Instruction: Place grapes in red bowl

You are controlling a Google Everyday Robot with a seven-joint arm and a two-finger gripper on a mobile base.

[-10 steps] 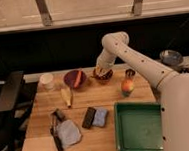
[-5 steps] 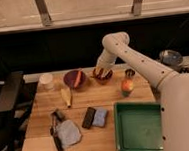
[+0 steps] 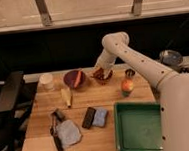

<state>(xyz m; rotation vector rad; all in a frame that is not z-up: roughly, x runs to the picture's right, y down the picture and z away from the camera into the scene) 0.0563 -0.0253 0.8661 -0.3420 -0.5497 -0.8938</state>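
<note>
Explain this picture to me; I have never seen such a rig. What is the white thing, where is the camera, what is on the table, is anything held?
The white thing is a robot's single arm, reaching from its body at the near right. Its gripper is low over a small brown bowl at the far side of the wooden table. One camera looks down from above; its mount is unknown. Also there: a dark red bowl with something orange inside, a white cup, a round orange-yellow fruit, a green tray, a blue sponge and a grey cloth. Whether the gripper holds anything does not show.
</note>
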